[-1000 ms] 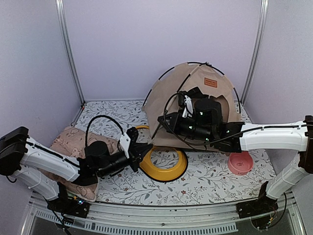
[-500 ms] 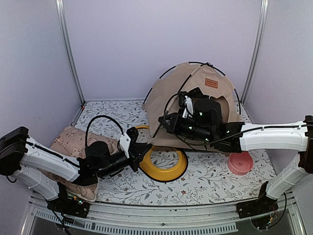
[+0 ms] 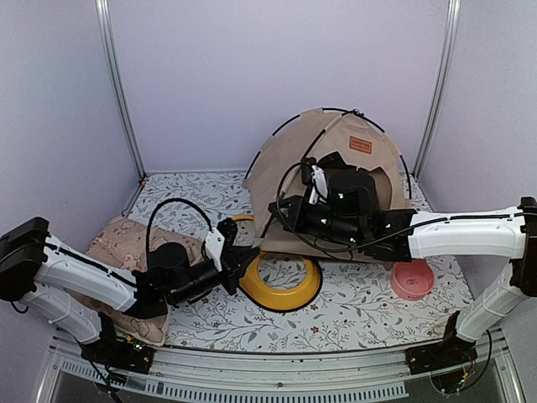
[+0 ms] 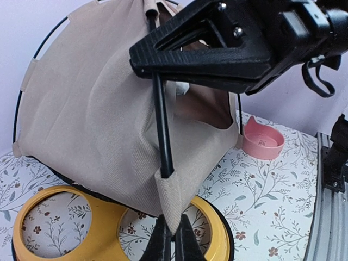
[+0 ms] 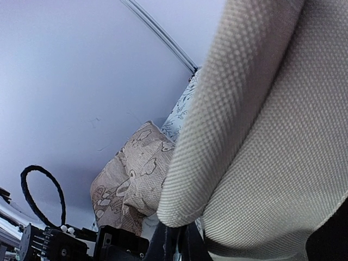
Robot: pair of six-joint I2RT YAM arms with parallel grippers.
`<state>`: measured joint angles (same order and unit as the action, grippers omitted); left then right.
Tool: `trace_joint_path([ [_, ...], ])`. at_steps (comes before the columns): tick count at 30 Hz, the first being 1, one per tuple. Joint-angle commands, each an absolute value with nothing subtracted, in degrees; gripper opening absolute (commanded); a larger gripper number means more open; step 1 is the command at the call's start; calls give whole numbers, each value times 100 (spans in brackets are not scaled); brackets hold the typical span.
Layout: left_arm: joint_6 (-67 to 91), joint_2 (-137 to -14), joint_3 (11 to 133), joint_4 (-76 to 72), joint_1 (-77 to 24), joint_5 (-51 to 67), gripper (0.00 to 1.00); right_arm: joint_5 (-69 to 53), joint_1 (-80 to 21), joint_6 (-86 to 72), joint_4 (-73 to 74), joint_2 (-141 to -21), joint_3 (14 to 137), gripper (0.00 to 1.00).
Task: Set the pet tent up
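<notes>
- At the back right of the tabletop [image 3: 361,315], the tent [image 3: 336,164] is standing as a tan dome, with its base lying on the flowered cover and its open front facing the arms.
- A thin black pole [image 4: 162,125] is running down the front of the tent and ending in a small fabric pocket at the bottom corner.
- The left claw [image 4: 174,242] is clenching the tip of that fabric pocket, holding the corner just above the rim of the yellow tray [image 3: 285,292].
- The right claw [image 5: 175,244] is reaching in from the right, well above the left one, and is clamping a folded edge of the tent fabric beside the pole; its fingers are held slightly apart by the fabric.
- The tray is lying flat in front of the tent, its back edge tucked under the tent's hem, with the tabletop pattern showing through its round openings.
- A pink bowl [image 3: 412,279] is sitting just off the tent's front right corner.
- A pinkish cushion [image 3: 126,243] is lying at the left, well apart from the tent, partly under the left arm.
</notes>
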<state>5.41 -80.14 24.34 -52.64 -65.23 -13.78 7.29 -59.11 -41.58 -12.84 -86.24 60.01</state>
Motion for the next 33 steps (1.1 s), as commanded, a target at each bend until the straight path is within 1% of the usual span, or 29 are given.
trace_joint_path([
  [1,659,-7887,2584,-5437,-6519,-1319,0,873,-6003,-3786,-998,-8926,6136,0],
  [12,1026,-7936,2755,-4994,-6245,-1206,1,637,-6168,-3902,-1107,-9200,6170,0],
  [14,1106,-7933,2760,-4952,-6186,-1109,5,620,-6186,-3914,-1114,-9239,6136,0],
  [17,1133,-7928,2779,-4891,-6163,-990,18,579,-6185,-3957,-1114,-9317,6109,0],
  [19,1150,-7928,2818,-4782,-6157,-966,24,539,-6187,-3989,-1116,-9361,6131,0],
  [22,1160,-7895,2834,-4684,-6158,-954,29,519,-6186,-3991,-1107,-9410,6177,0],
  [25,1136,-7866,2839,-4588,-6145,-1013,31,504,-6185,-3992,-1107,-9431,6244,0],
  [29,1157,-7857,2860,-4487,-6087,-1098,33,419,-6187,-3989,-1100,-9439,6324,15],
  [30,1164,-7852,2870,-4456,-6073,-1099,33,395,-6190,-3990,-1088,-9437,6338,17],
  [31,1167,-7853,2880,-4430,-6055,-1093,32,388,-6188,-3982,-1057,-9431,6360,24],
  [33,1182,-7856,2919,-4358,-6024,-1094,32,408,-6188,-3990,-1002,-9408,6367,32],
])
